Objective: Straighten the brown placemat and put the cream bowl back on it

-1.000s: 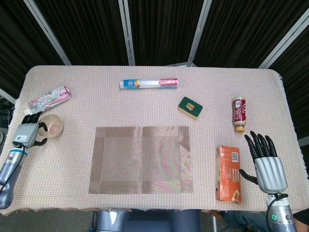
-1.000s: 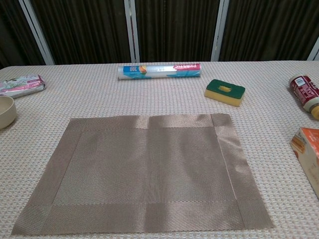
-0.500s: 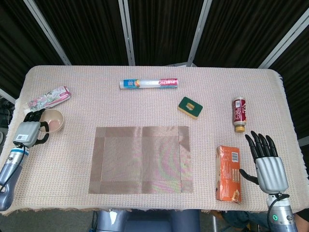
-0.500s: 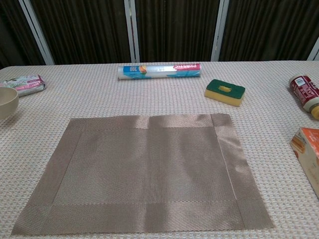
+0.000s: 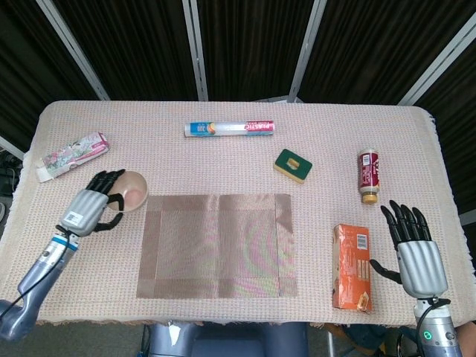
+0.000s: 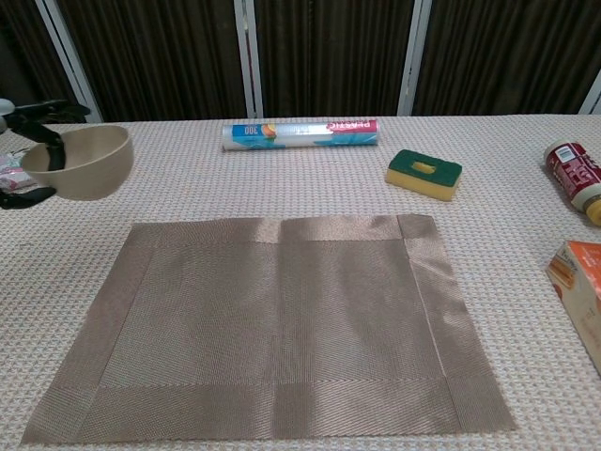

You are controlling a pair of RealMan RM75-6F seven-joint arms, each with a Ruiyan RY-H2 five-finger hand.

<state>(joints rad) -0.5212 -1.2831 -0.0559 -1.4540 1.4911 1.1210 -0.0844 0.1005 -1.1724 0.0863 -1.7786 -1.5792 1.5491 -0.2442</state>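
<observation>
The brown placemat (image 5: 216, 245) (image 6: 272, 324) lies flat and square in the middle of the table. My left hand (image 5: 91, 209) (image 6: 26, 150) holds the cream bowl (image 5: 128, 190) (image 6: 83, 161) by its rim, lifted off the table just left of the mat's far left corner. In the chest view the bowl hangs tilted above the cloth. My right hand (image 5: 416, 251) hovers open above the table's near right, fingers spread, beside the orange box, holding nothing.
A roll of plastic bags (image 5: 228, 129) (image 6: 300, 133) lies at the back. A green and yellow sponge (image 5: 292, 165) (image 6: 423, 174), a red bottle (image 5: 368, 175) (image 6: 577, 178) and an orange box (image 5: 352, 266) (image 6: 579, 287) stand right of the mat. A floral pack (image 5: 72, 155) lies at the far left.
My left hand has lifted the cream bowl and carried it rightward from the table's left edge to the mat's far left corner. The right hand has stayed put.
</observation>
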